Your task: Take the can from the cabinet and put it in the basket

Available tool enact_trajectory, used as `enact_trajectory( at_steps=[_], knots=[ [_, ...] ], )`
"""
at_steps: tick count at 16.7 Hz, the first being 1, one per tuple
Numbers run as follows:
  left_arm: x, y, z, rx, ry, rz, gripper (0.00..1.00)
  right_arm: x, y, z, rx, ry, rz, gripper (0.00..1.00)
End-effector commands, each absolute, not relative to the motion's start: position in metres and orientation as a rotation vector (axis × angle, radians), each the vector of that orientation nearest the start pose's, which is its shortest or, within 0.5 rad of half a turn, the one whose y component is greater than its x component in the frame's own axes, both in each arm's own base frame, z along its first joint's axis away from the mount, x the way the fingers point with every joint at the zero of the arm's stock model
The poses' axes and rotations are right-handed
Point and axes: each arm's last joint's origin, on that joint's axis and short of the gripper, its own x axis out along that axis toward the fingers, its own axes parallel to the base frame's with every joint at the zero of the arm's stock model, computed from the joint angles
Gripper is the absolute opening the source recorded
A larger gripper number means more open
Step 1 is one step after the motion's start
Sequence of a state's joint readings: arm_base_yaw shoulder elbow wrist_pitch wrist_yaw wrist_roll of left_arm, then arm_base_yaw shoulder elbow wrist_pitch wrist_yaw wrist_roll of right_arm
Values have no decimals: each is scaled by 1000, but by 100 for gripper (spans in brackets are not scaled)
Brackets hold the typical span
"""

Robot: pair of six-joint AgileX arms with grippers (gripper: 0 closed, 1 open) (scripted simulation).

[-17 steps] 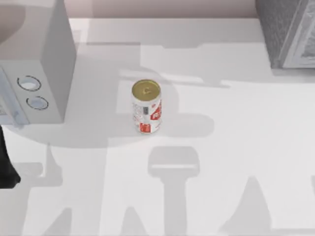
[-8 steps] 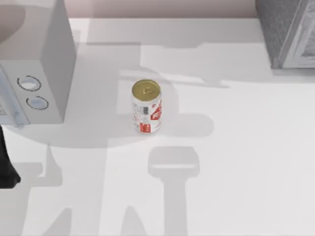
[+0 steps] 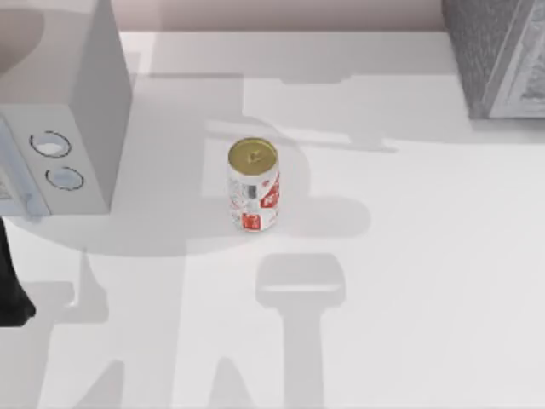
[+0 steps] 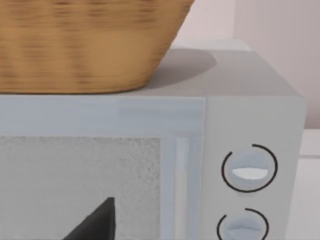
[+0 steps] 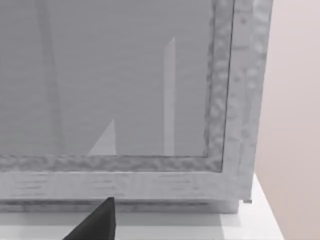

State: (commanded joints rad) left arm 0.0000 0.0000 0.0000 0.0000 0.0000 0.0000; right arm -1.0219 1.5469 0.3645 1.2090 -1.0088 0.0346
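Upright drink can point(image 3: 253, 183) mid-counter point(image 3: 409, 256), between dial-fronted microwave point(image 3: 64, 128) carrying wicker basket point(image 4: 85, 45) and speckled cabinet point(image 3: 498, 55); claw openings impossible to tell; likely pre-grasp, next needing a reach to the can.

A smooth white box point(image 3: 68, 128) with two round dials point(image 4: 249, 170) stands at the table's point(image 3: 409, 256) left.
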Motion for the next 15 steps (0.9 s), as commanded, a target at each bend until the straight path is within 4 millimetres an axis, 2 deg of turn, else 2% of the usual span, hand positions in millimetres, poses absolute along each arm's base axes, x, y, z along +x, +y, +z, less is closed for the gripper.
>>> enact_trajectory(
  at_steps=[3, 7, 11, 13, 15],
  knots=[
    [106, -1, 160, 0, 0, 0, 100, 159, -212, 172, -1, -4, -4, 100],
    [106, -1, 160, 0, 0, 0, 100, 174, -245, 214, -4, -5, -8, 100],
    [106, -1, 160, 0, 0, 0, 100, 187, -272, 285, 17, 8, -3, 100],
    [106, -1, 160, 0, 0, 0, 100, 189, -276, 329, 32, 17, -1, 100],
    [106, -1, 160, 0, 0, 0, 100, 187, -271, 374, 44, 23, 0, 100]
  ],
)
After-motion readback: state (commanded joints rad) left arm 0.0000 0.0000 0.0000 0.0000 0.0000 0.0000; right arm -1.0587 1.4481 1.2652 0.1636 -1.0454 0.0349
